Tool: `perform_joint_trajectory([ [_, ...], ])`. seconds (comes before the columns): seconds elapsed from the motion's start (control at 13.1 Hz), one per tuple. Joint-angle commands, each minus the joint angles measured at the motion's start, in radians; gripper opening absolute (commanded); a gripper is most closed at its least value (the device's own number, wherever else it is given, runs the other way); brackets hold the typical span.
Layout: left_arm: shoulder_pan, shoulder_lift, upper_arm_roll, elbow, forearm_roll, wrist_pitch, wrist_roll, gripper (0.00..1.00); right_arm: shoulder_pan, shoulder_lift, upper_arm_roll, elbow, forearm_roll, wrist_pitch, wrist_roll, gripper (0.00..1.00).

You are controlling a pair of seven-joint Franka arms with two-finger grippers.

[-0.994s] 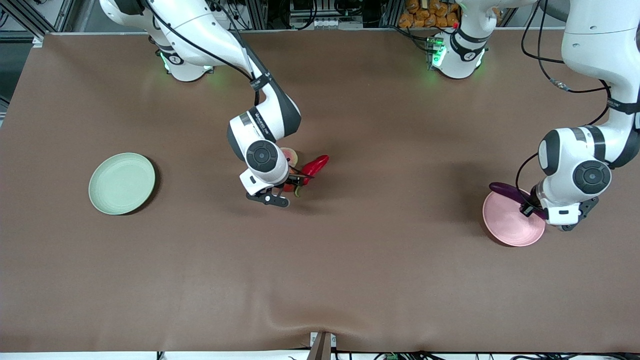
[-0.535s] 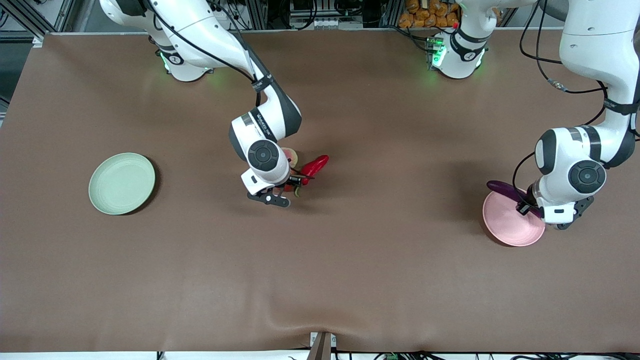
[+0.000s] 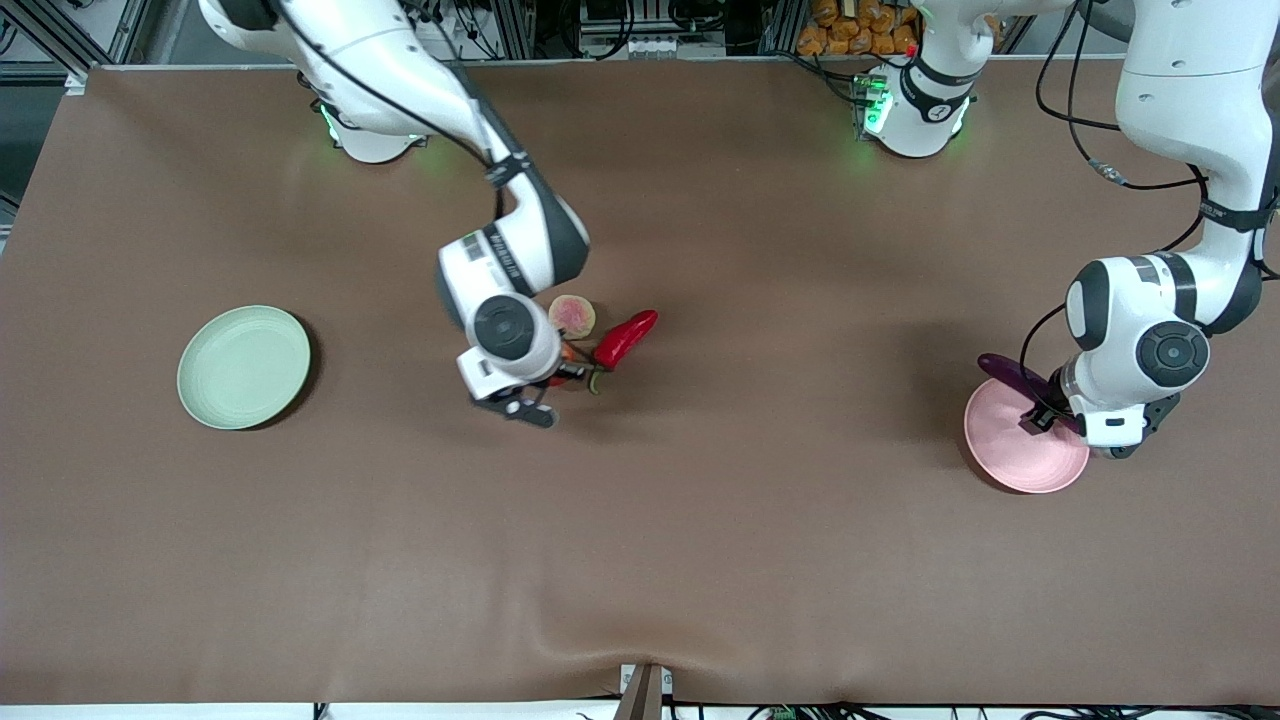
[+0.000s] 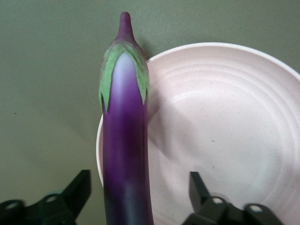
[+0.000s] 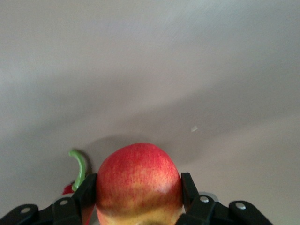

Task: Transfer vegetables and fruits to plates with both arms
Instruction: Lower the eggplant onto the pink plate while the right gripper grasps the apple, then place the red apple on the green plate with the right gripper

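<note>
Colours on the brown surface

Glossy purple eggplant with green cap; pale pink plate with faint rings; pale green plate; red-yellow apple; red chili pepper, green stem; tan fruit blushed pink.

White arms, black bands, cables.

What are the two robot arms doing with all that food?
They are moving food onto plates. The left hand has opened over the pink plate, and the purple eggplant lies across the plate's rim. The right hand is shut on the red-yellow apple in the middle of the table, next to the red chili pepper and the tan-pink fruit. The green plate, toward the right arm's end, has nothing on it yet.
</note>
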Motion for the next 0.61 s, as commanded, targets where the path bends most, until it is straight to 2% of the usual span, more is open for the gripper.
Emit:
perform_joint_trajectory([
  [0.0, 0.001, -0.019, -0.007, -0.008, -0.015, 0.01, -0.014, 1.0, -0.133, -0.075, 0.013, 0.014, 0.002, -0.094, -0.143, 0.0],
  [0.23, -0.002, -0.026, -0.015, -0.001, -0.015, 0.001, -0.041, 1.0, -0.329, -0.146, 0.004, -0.024, -0.037, -0.198, -0.457, 0.0],
  [0.38, -0.002, -0.041, -0.022, -0.001, -0.015, -0.017, -0.04, 1.0, -0.446, -0.18, 0.001, -0.073, -0.07, -0.209, -0.693, 0.0],
  [0.54, -0.005, -0.076, -0.051, 0.016, 0.001, -0.115, -0.034, 1.0, -0.543, -0.2, -0.003, -0.119, -0.103, -0.208, -0.824, 0.0],
])
